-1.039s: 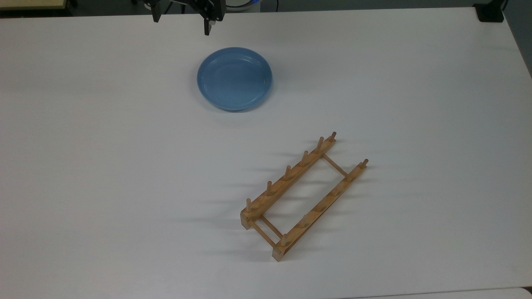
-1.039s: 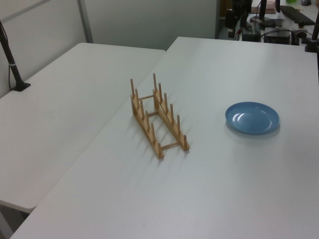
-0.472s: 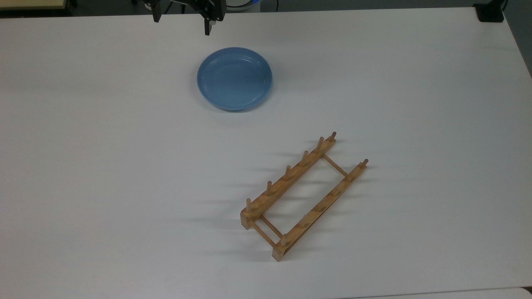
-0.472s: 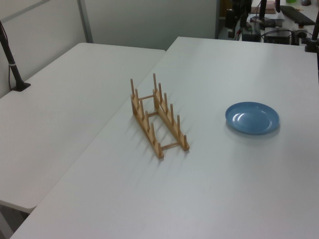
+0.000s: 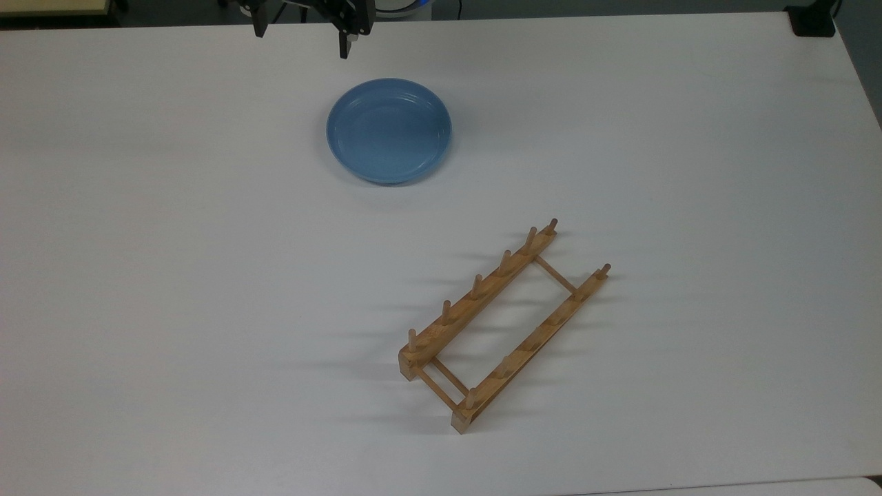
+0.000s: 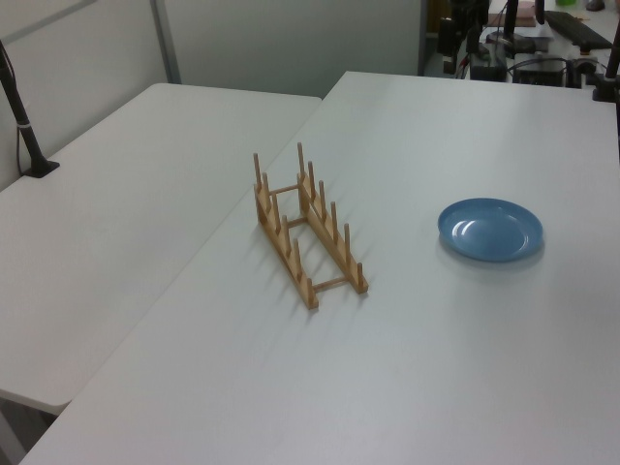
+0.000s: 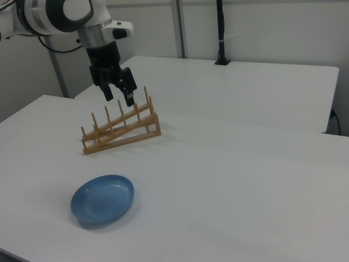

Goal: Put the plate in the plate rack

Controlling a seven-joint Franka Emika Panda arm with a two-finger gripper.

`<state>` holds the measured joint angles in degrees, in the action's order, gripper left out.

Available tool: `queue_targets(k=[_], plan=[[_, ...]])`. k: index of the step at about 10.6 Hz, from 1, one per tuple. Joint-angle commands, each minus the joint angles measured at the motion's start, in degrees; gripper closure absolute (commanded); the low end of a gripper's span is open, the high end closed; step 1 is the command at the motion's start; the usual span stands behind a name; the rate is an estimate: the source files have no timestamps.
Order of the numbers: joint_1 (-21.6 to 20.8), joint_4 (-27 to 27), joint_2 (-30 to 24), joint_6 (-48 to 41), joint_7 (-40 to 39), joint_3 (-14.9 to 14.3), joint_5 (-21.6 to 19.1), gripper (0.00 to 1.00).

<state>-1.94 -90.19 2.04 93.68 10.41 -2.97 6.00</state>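
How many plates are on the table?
1. The plate lies flat on the white table, toward the top view's upper middle. It sits apart from the plate rack, and no plate stands between the rack's pegs.

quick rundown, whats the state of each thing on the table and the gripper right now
plate: flat on the white table, right side up, empty, nothing touching it.
plate rack: standing on the table, pegs up, all slots empty, apart from the plate.
gripper: open, holding nothing, up in the air clear of the plate.
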Motion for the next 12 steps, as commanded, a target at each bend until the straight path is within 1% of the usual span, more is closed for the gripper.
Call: queue_targets(k=[1,2,5,6,7,8,9,10,11,12], plan=[[-0.8,-1.2,-0.5,-1.0,-6.9,-0.4,0.0,0.0],[-0.6,-1.8,-0.3,-1.0,-11.0,-0.5,-0.1,0.0],[-0.3,-6.9,0.7,-0.5,-26.4,-0.5,0.0,0.0],[-0.3,-9.8,0.7,1.4,-29.5,-0.5,-0.1,0.0],[-0.3,-13.7,0.7,5.4,-30.4,-0.5,-0.1,0.0],[-0.3,-17.6,0.8,9.5,-30.7,-0.5,0.0,0.06],[-0.3,-20.4,1.0,11.4,-31.6,-0.5,0.7,0.15],[-0.3,-21.0,2.9,12.4,-32.5,-0.5,1.7,0.26],[-0.4,-21.0,5.5,12.6,-32.5,-0.5,1.9,0.34],[-0.6,-20.9,7.9,12.7,-32.5,-0.5,3.1,0.35]])
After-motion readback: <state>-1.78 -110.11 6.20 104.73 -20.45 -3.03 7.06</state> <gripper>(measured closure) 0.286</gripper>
